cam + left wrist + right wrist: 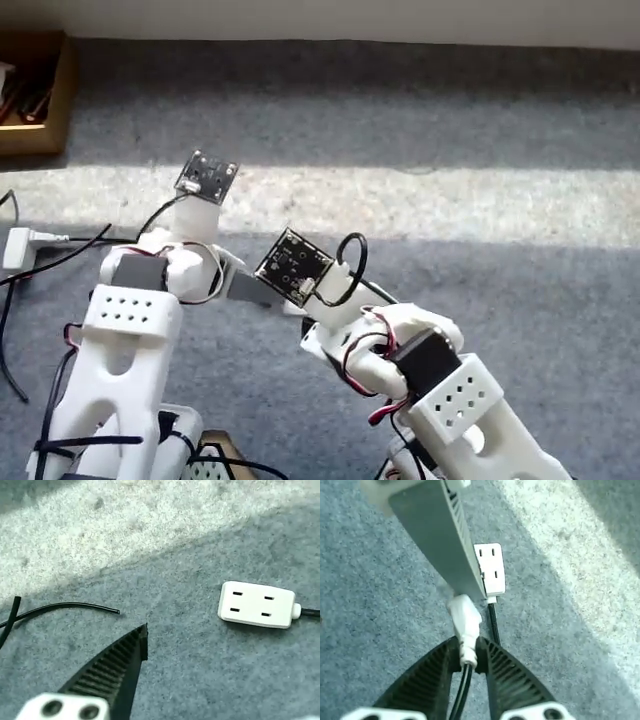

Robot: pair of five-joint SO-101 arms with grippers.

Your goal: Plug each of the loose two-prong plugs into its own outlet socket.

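A white outlet block with two two-slot sockets lies flat on the grey carpet, its black cord leaving one end. One black finger of my left gripper hovers short of it. Its other jaw, a wide grey ridged finger, is swung far out, so the gripper is open and empty. That grey finger crosses in front of the outlet block in the right wrist view. My right gripper is shut on a white two-prong plug, whose tip points toward the block and sits close to its cord end. The plug's black cable trails back between the fingers.
A second white plug with a black cable lies at the far left of the carpet. A loose black wire end lies near the left finger. A wooden box stands at the back left. A sunlit strip crosses the carpet behind the arms.
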